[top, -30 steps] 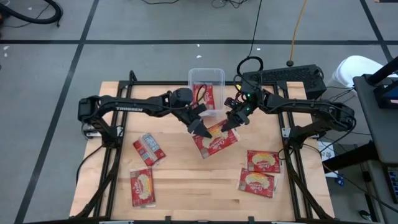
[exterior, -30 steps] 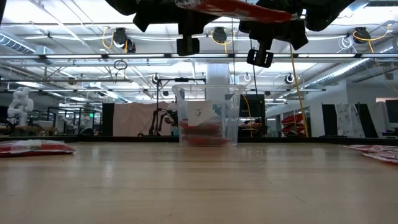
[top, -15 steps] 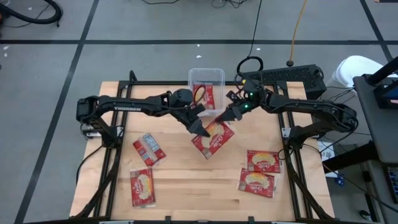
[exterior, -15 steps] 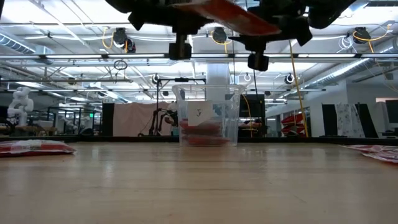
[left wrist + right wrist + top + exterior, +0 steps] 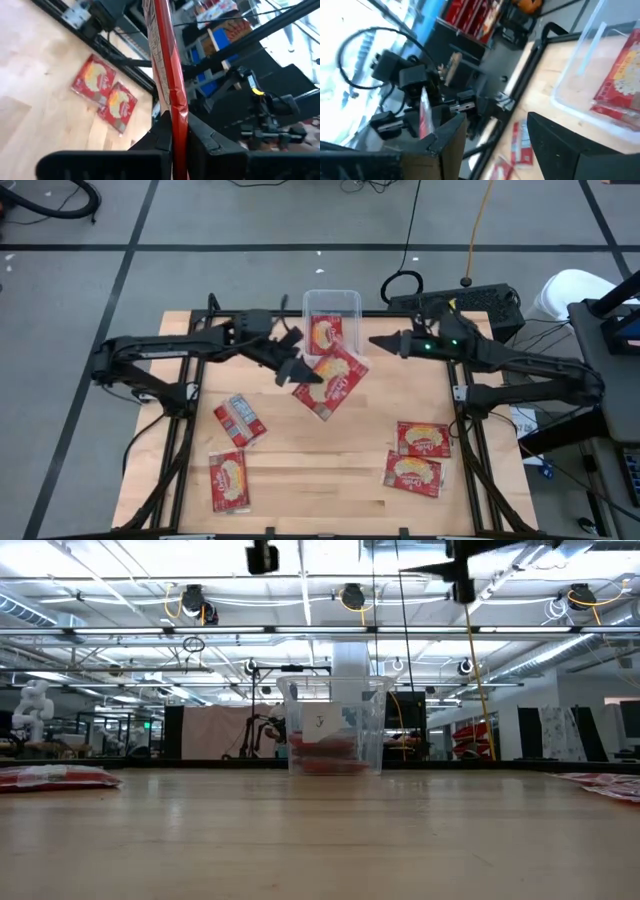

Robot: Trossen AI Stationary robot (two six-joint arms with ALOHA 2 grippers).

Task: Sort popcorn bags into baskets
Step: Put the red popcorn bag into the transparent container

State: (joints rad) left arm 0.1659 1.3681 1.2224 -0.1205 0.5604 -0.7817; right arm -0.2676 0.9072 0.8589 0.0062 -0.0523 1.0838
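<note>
Above the middle of the table (image 5: 290, 480), the left gripper (image 5: 303, 372) now carries a popcorn bag (image 5: 328, 383) alone, its fingers clamped on the packet's edge; from the left wrist the bag (image 5: 167, 75) shows edge-on between the closed fingers. A moment ago the right gripper (image 5: 380, 341) was pinching the same bag from the other side; it has since let go and drawn back toward the table's right rear, beside the basket (image 5: 331, 305), and from its own wrist camera the fingers stand apart with nothing between them. The handover looks unfinished, I'd say. The bag now hangs just in front of the clear basket, overlapping its near rim from above, with several bags in the basket (image 5: 326, 334) already. What comes next is for the right gripper to take hold of the bag again, before any release. Other bags lie on the table: two at the left (image 5: 240, 420) and two at the right (image 5: 423, 440).
</note>
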